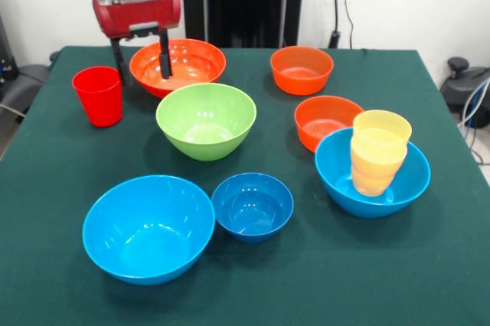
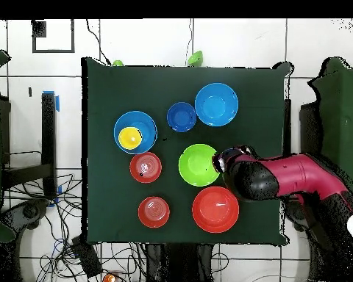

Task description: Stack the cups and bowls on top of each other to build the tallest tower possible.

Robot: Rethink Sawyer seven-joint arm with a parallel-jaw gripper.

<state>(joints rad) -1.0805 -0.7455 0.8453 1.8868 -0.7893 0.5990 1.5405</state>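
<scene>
My gripper (image 1: 142,62) is open at the back left, both fingers in the air in front of the large orange bowl (image 1: 184,66). The red cup (image 1: 98,95) stands just left of it. The large green bowl (image 1: 205,119) sits in front. A stack of yellow cups (image 1: 377,151) leans inside a large light-blue bowl (image 1: 402,184) at the right. Another large light-blue bowl (image 1: 148,226) and the small dark-blue bowl (image 1: 252,205) sit at the front. Two small orange bowls (image 1: 302,70) (image 1: 325,118) show at the back right.
In the overhead view the arm (image 2: 282,176) reaches in from the right and covers the gripper and the red cup. The large orange bowl (image 2: 215,209), the green bowl (image 2: 198,164) and the yellow cups (image 2: 129,137) show there. All things stand on the green table (image 1: 253,288).
</scene>
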